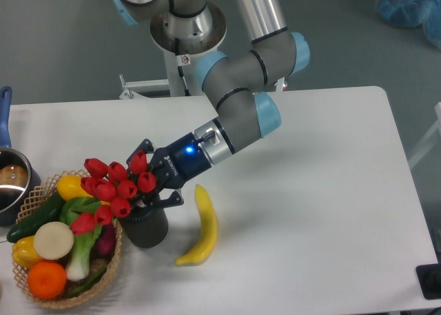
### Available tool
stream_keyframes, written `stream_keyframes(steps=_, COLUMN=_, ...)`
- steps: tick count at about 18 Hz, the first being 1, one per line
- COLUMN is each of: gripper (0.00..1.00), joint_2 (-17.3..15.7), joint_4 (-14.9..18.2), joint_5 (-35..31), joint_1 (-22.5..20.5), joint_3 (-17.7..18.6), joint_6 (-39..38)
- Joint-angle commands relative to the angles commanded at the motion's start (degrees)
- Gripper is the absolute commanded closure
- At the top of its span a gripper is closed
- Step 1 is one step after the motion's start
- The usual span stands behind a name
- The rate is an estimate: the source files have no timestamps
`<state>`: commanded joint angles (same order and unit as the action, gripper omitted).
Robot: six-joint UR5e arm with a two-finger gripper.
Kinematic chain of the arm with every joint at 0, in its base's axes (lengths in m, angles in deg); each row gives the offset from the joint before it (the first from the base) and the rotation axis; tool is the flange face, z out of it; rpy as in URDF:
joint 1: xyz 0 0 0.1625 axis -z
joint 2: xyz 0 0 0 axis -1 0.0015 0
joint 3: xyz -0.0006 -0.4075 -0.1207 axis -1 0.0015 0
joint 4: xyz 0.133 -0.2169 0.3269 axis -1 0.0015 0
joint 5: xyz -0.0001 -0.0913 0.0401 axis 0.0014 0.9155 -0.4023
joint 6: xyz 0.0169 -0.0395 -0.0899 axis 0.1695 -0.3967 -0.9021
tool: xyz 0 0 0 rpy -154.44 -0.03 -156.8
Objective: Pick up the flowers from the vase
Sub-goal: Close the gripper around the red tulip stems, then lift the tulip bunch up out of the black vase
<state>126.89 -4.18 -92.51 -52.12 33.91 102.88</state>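
Yellow banana (200,227) beside vase (146,227)

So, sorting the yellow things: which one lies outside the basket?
The banana, lying on the table beside the vase; the other yellow pieces sit inside the wicker basket.

Red flowers (114,191), dark ribbed vase (146,229), yellow banana (202,225).

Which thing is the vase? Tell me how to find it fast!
Start at the wicker basket of fruit and vegetables in the table's near-left corner. Just right of it, between the basket and the yellow banana, stands the vase. It is the only small dark ribbed cylinder, and red flowers stick out of its top, beside the gripper.
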Motion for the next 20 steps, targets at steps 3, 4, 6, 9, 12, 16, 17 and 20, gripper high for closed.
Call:
stream_keyframes(steps=3, gripper=0.54, joint_2=-0.4, joint_4=0.0, joint_5=0.4, joint_1=0.0, joint_3=0.3, joint_6=-0.2)
stream_keyframes(steps=4, gripper=0.54, joint_2=-0.5, joint_4=0.0, joint_5=1.0, joint_1=0.0, joint_3=0.2, joint_6=-0.4)
stream_keyframes(steps=6, gripper=0.54, joint_2=-0.6, joint_4=0.0, joint_5=2.3, joint_1=0.0, joint_3=0.3, joint_6=-0.7)
stream_keyframes(steps=9, gripper=0.54, joint_2=-2.1, joint_4=0.1, joint_5=3.5, joint_1=-0.1, joint_3=0.4, joint_6=-2.3)
stream_keyframes(steps=12, gripper=0.54, joint_2=-3.9, joint_4=0.1, joint_5=5.0, joint_1=-0.1, joint_3=0.3, joint_6=-4.0)
stream_keyframes(steps=16, gripper=0.53, joint_2=-6.3, joint_4=0.2, joint_5=5.3, joint_1=-1.0, joint_3=-0.2, joint_6=-7.7)
stream_keyframes(steps=17, gripper=0.53, joint_2=-6.8, joint_4=0.2, joint_5=5.5, joint_1=-1.1, joint_3=-0.4, joint_6=-8.4)
stream_keyframes(steps=20, gripper=0.53, joint_2=-7.6, joint_4=0.2, joint_5=7.9, joint_1=-1.4, joint_3=-0.6, joint_6=-8.9)
